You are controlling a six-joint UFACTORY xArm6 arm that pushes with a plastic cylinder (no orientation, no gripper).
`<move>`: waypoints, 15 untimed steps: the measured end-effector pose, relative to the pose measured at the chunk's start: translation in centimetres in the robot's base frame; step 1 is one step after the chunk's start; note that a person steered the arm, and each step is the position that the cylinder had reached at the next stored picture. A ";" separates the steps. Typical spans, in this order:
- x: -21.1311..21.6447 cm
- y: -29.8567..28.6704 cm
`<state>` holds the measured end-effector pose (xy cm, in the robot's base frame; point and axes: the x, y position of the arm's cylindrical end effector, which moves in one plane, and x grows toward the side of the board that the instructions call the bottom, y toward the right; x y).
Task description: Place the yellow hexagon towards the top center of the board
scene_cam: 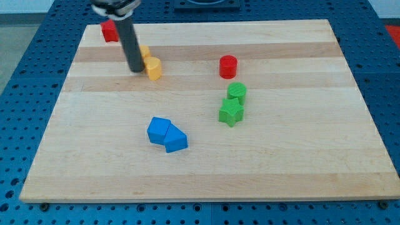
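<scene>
My tip (135,69), a bare rod with no claw to open or close, touches the light, rigid, slippery-looking yellow hexagon (154,68) at its 9 o'clock side, so I judge pushing there suits.

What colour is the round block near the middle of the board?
Red: the round block shows plainly in the camera view, just above the two green blocks.

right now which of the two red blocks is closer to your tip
The red block at the board's top left corner, just up-left of my tip. The other red block, a cylinder, sits near the middle of the board.
</scene>
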<state>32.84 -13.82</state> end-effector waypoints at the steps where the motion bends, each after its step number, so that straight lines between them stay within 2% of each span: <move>1: -2.2 2.9; 2: -0.1 0.3; 3: 3.1 -6.6; 4: 2.2 -8.7; 5: -1.8 -6.5; 7: -8.0 6.7; 8: -7.7 5.5; 9: -5.1 1.9; 10: -2.7 2.6; 11: -2.2 7.0; 13: -6.2 11.8; 14: -4.8 11.4; 15: -2.3 7.4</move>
<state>30.54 -6.43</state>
